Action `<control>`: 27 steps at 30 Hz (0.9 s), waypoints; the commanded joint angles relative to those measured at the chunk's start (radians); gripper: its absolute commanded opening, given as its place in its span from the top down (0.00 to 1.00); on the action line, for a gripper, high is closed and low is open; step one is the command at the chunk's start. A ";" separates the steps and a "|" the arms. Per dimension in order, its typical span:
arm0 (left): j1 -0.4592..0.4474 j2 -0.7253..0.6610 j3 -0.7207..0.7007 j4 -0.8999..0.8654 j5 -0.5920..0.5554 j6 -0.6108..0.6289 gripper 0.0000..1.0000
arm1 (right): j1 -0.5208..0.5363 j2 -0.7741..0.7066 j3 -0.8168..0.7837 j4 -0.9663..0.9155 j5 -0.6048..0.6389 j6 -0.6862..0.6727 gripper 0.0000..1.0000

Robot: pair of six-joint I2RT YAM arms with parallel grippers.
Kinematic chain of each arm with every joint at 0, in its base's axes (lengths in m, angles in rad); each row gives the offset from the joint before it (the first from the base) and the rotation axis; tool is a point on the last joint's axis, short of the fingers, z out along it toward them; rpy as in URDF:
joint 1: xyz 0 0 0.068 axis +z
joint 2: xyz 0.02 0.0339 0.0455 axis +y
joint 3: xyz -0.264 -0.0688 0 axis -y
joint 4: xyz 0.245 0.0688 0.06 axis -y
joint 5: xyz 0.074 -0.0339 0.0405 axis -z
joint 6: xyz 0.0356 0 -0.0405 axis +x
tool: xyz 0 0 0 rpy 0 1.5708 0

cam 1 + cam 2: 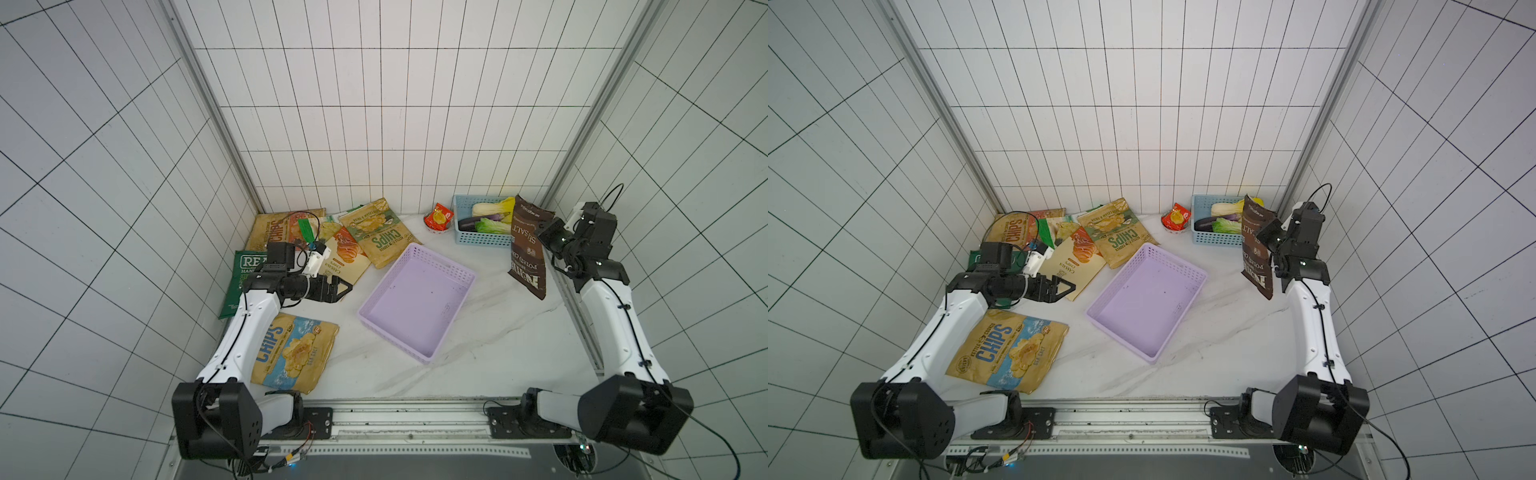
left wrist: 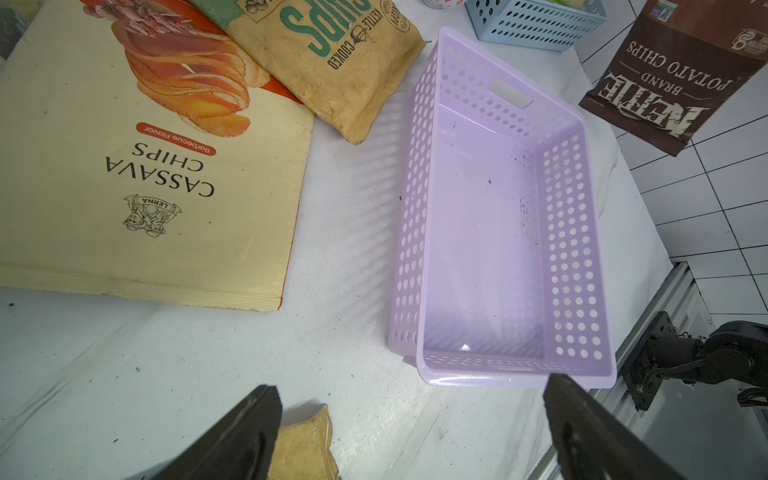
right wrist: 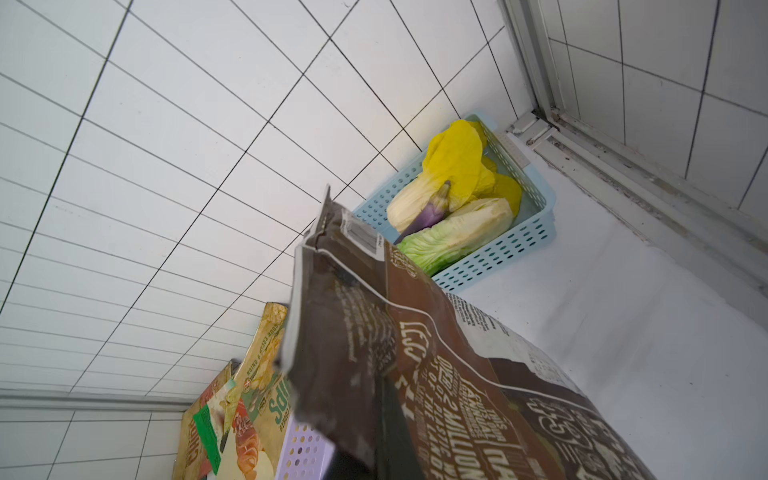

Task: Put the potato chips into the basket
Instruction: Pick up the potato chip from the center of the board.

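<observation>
Now the right claw (image 1: 547, 240), clamped on the brown Kettle bag (image 1: 527, 253) hanging at the frame's right, should swing left over the empty lilac basket (image 1: 453, 266) at centre, lowering before release; the left claw (image 1: 344, 288) gapes wide, empty, left of it.

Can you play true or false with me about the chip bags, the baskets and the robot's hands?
1. The lilac basket has chips in it. False: it is empty.
2. The right gripper is shut on the brown Kettle bag. True.
3. The left gripper holds a bag. False: its jaws are open and hold nothing.
4. The light blue basket has vegetables in it. True.
</observation>
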 commanded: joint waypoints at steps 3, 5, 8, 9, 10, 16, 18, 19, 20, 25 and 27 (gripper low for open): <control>0.003 0.007 -0.012 0.019 -0.008 -0.001 0.03 | 0.064 -0.100 0.135 -0.119 0.004 -0.096 1.00; 0.002 0.010 -0.011 0.023 -0.011 -0.005 0.03 | 0.086 -0.119 0.155 -0.117 -0.060 -0.102 1.00; 0.002 0.026 -0.005 0.029 -0.027 -0.022 0.03 | 0.130 -0.155 0.163 -0.095 -0.161 -0.084 1.00; 0.003 0.033 0.000 0.025 -0.032 -0.023 0.03 | 0.151 -0.170 0.159 -0.078 -0.190 -0.073 1.00; 0.002 0.037 0.003 0.022 -0.036 -0.024 0.03 | 0.168 -0.185 0.152 -0.058 -0.212 -0.062 1.00; 0.002 0.028 0.001 0.022 -0.033 -0.019 0.03 | 0.331 -0.229 0.086 0.070 -0.290 0.039 1.00; 0.002 0.020 -0.002 0.027 -0.033 -0.019 0.03 | 0.404 -0.222 0.058 0.092 -0.288 0.043 1.00; 0.002 0.016 -0.004 0.029 -0.033 -0.017 0.03 | 0.454 -0.220 0.045 0.104 -0.274 0.030 1.00; 0.002 0.013 -0.006 0.030 -0.033 -0.017 0.03 | 0.503 -0.218 0.040 0.104 -0.252 0.011 1.00; 0.003 0.010 -0.009 0.031 -0.031 -0.016 0.03 | 0.752 -0.197 0.013 0.131 -0.114 -0.062 1.00; 0.002 0.010 -0.009 0.033 -0.033 -0.016 0.03 | 0.842 -0.175 -0.008 0.150 -0.043 -0.090 1.00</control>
